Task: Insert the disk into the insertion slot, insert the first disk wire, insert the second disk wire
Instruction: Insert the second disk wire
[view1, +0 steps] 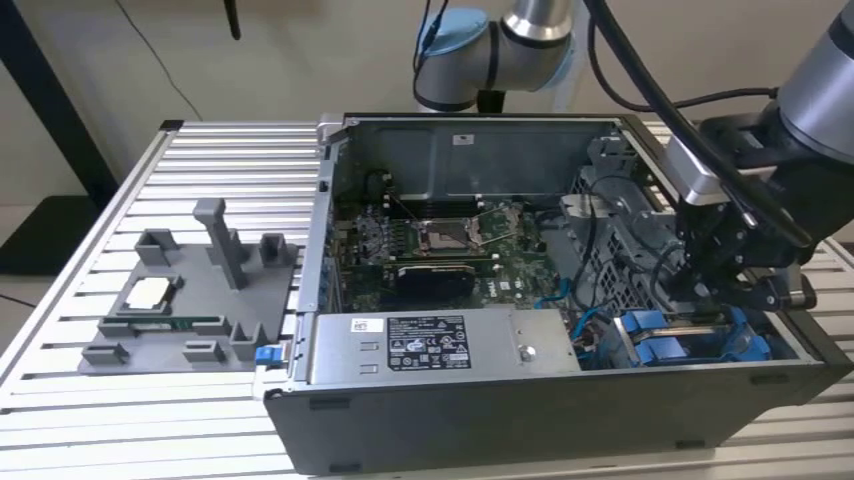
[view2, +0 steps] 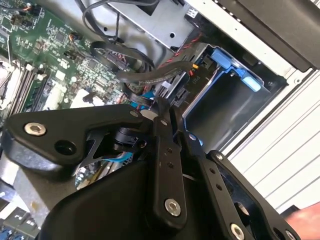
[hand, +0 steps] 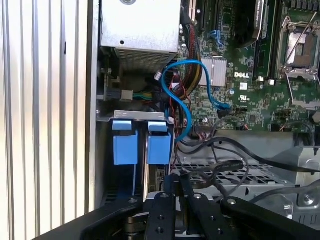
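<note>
at nine o'clock in the exterior view, on the slatted aluminium table, a grey fixture tray with a small chip. at the centre, an open computer case with motherboard and a grey power-supply box at six o'clock. at four o'clock, blue drive carriers in the bay, right under the gripper. in the second wrist view, gripper fingers nearly together by a black cable; grip on it unclear. in the first wrist view, blue carrier tabs seated side by side.
</note>
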